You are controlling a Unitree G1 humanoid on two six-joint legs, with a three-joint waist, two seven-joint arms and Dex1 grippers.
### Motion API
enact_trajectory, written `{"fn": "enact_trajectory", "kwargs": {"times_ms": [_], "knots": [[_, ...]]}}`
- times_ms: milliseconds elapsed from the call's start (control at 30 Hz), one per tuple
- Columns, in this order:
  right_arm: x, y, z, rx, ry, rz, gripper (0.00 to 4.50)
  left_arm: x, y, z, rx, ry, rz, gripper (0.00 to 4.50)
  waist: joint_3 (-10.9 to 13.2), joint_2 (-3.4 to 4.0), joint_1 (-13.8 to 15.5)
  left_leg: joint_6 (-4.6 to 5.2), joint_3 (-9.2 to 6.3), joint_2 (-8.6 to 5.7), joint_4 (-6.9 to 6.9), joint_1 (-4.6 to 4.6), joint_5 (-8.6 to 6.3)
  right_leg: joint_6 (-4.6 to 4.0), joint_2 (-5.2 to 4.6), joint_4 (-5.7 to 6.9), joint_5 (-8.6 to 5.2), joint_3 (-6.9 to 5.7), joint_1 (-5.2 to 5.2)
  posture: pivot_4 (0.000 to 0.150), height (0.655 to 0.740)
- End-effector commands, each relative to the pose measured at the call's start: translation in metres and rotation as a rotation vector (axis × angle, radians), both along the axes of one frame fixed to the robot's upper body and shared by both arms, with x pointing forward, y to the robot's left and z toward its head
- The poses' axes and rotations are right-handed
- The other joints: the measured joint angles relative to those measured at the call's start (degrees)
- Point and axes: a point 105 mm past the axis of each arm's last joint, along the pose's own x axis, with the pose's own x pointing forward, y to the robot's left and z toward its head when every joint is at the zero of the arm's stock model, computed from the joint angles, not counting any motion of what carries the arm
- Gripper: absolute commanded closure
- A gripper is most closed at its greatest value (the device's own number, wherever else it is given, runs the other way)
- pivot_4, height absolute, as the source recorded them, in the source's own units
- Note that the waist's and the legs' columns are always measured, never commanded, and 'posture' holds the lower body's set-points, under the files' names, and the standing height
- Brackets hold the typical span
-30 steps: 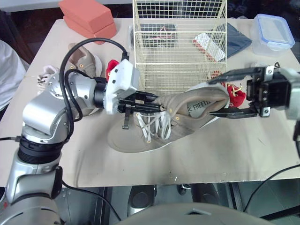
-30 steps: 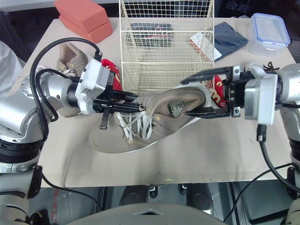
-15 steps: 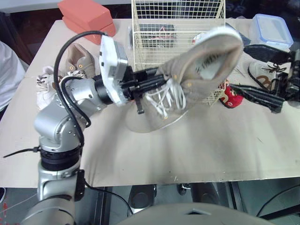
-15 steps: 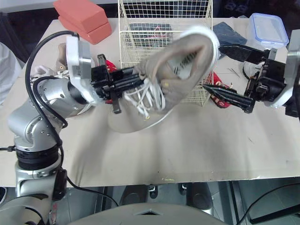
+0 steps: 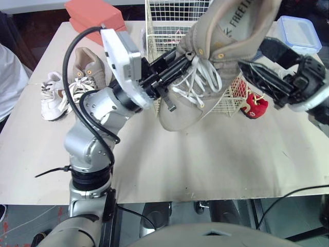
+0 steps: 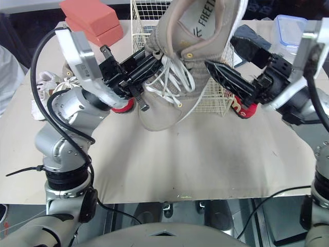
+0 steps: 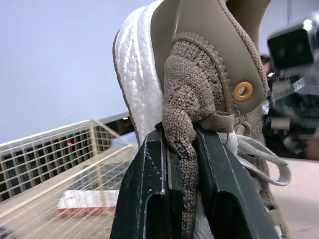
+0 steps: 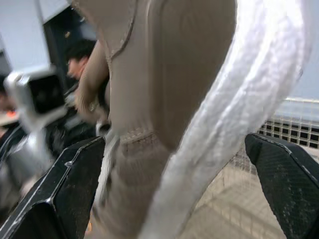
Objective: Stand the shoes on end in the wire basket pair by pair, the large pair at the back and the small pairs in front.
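Note:
The large tan shoe (image 5: 226, 46) hangs heel up in the air in front of the wire basket (image 5: 159, 31). My left gripper (image 5: 177, 67) is shut on its knitted side, beside the white laces. My right gripper (image 6: 221, 51) is open at the shoe's heel end. In the right wrist view its fingers (image 8: 70, 189) stand wide apart, with the white sole edge (image 8: 209, 149) between them and no pad touching it. The other tan shoe (image 5: 87, 67) and a small white shoe (image 5: 51, 95) lie at the left. A small red shoe (image 5: 254, 105) lies beside the basket's right front corner, and another red shoe (image 6: 123, 107) shows behind my left arm.
Two orange-red blocks (image 5: 95, 15) lie at the back left. A lidded plastic box (image 5: 300, 31) sits at the back right, with a dark cloth (image 6: 252, 36) next to it. A dark flat item (image 5: 172, 36) lies inside the basket. The table's front half is bare.
My left gripper has lifted the tan shoe off the table and tipped it heel up before the basket. My right gripper let go of the heel, drew back, then rose to the heel again, open.

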Motion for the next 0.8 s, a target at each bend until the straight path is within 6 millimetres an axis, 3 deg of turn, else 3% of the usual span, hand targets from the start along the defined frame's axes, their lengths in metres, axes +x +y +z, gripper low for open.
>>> {"fn": "enact_trajectory", "kwargs": {"times_ms": [33, 200, 300, 500, 567, 733, 800], "knots": [[0.008, 0.004, 0.010, 0.045, -0.049, -0.076, 0.06, 0.005, 0.003, 0.004, -0.040, -0.087, 0.103, 4.39, 0.0, 0.01, -0.1, 0.00, 0.02, 0.01, -0.01, -0.01, 0.00, 0.00, 0.00, -0.04, 0.00, 0.02, -0.01, 0.150, 0.6860], [0.019, 0.017, 0.011, 0.094, -0.043, -0.113, 0.06, 0.011, -0.006, -0.004, -0.032, -0.133, 0.180, 4.39, 0.0, 0.01, -0.2, 0.00, 0.08, 0.02, -0.03, -0.05, 0.00, -0.01, 0.00, -0.07, 0.01, 0.07, -0.07, 0.150, 0.6860], [0.025, 0.021, 0.009, 0.102, -0.034, -0.136, 0.80, 0.011, -0.009, -0.004, -0.078, -0.144, 0.200, 4.39, 0.0, 0.01, -0.1, 0.00, 0.07, 0.07, -0.04, -0.06, 0.00, -0.01, -0.03, -0.07, 0.01, 0.05, -0.07, 0.150, 0.6860], [0.033, 0.019, 0.004, 0.092, -0.015, -0.169, 3.61, 0.011, -0.012, -0.005, -0.069, -0.159, 0.201, 4.39, 0.0, 0.02, -0.2, 0.03, 0.06, 0.05, -0.02, -0.03, -0.01, -0.01, -0.05, -0.02, 0.01, 0.02, -0.06, 0.150, 0.6860], [0.035, 0.018, 0.003, 0.083, -0.013, -0.173, 4.37, 0.012, -0.011, -0.004, -0.072, -0.163, 0.204, 4.39, 0.0, 0.02, -0.2, 0.03, 0.05, 0.06, -0.02, -0.04, -0.01, -0.01, -0.04, -0.02, 0.01, 0.01, -0.06, 0.150, 0.6860], [0.035, 0.018, 0.005, 0.090, -0.026, -0.171, 4.44, 0.010, -0.013, -0.005, -0.093, -0.126, 0.157, 4.39, 0.0, 0.02, -0.2, 0.03, 0.06, 0.06, -0.02, -0.03, -0.01, -0.01, -0.04, -0.02, 0.01, 0.01, -0.06, 0.150, 0.6860], [0.034, 0.018, 0.009, 0.093, -0.039, -0.167, 4.50, 0.005, -0.013, -0.006, -0.096, -0.107, 0.104, 3.37, 0.0, 0.02, -0.2, 0.03, 0.05, 0.06, -0.02, -0.04, -0.01, 0.00, -0.04, -0.02, 0.01, 0.01, -0.06, 0.150, 0.6860]]}}
